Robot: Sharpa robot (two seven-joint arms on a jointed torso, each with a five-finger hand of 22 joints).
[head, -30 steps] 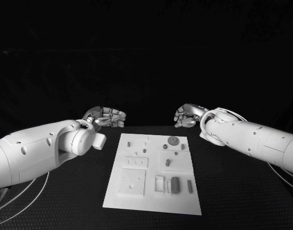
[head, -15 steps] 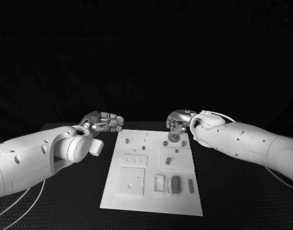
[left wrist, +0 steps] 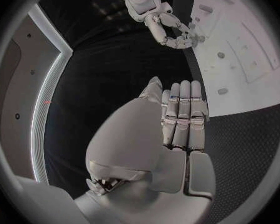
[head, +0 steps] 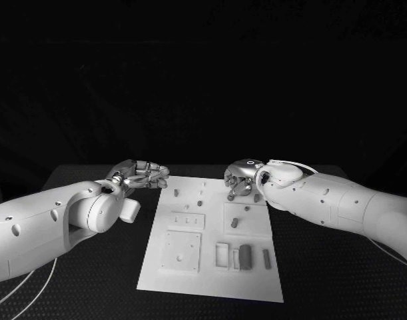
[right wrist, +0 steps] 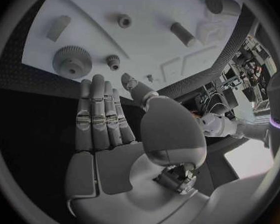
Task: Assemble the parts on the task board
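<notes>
Lying lengthwise mid-way on the black table (head: 88,267), the white task board (head: 213,240) is carrying several small parts too tiny to count; the right wrist view is showing one large gear (right wrist: 72,60) and one small gear (right wrist: 113,60). Right hand (head: 240,179) is down at the board's far end, fingers straight, holding nothing. Left hand (head: 142,175) is sitting beside the far-left corner, empty, fingers side by side.

Right hand (head: 242,179) moved down to task board's (head: 213,267) far end.
</notes>
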